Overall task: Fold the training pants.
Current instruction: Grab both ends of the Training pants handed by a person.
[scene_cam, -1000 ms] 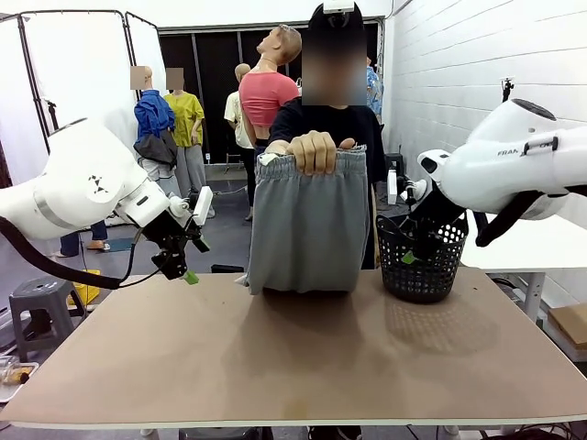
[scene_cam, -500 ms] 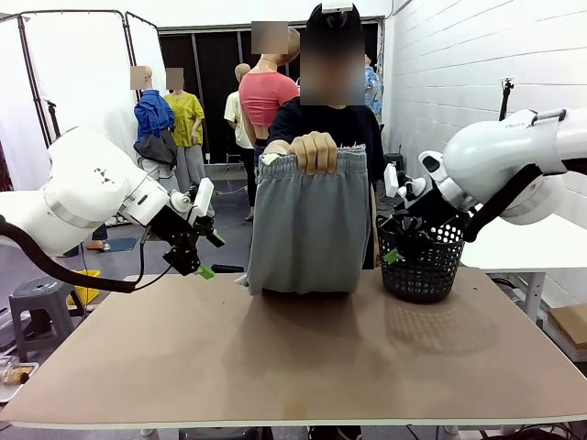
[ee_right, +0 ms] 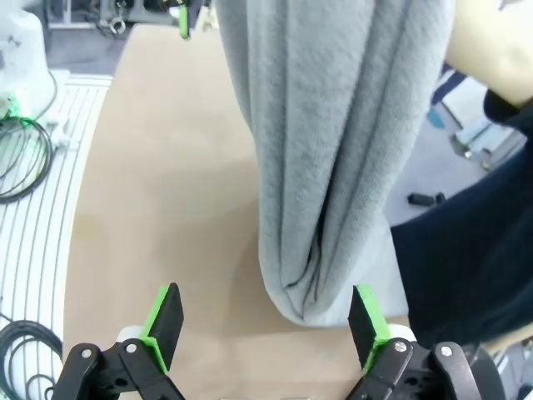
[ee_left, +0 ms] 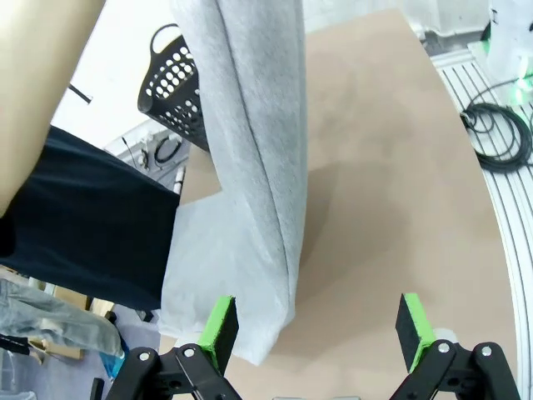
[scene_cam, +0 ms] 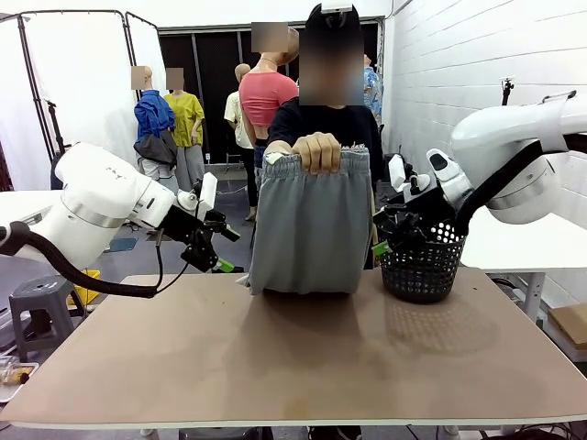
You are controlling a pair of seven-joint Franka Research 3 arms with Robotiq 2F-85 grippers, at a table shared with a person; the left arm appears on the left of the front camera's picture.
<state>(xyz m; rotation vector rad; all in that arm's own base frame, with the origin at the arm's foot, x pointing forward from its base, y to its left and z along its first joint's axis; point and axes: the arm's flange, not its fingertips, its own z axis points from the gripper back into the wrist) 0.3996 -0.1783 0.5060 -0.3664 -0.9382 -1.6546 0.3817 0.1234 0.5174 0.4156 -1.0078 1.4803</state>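
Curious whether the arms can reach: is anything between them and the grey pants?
Nothing visible. The left end effector and right end effector face the pants with only air between. The basket stands beside the right one, not in its way.

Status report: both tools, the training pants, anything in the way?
Left tool open, empty. Right tool open, empty. Training pants hang between them from person's hand, lower end on table. Black basket beside right tool.
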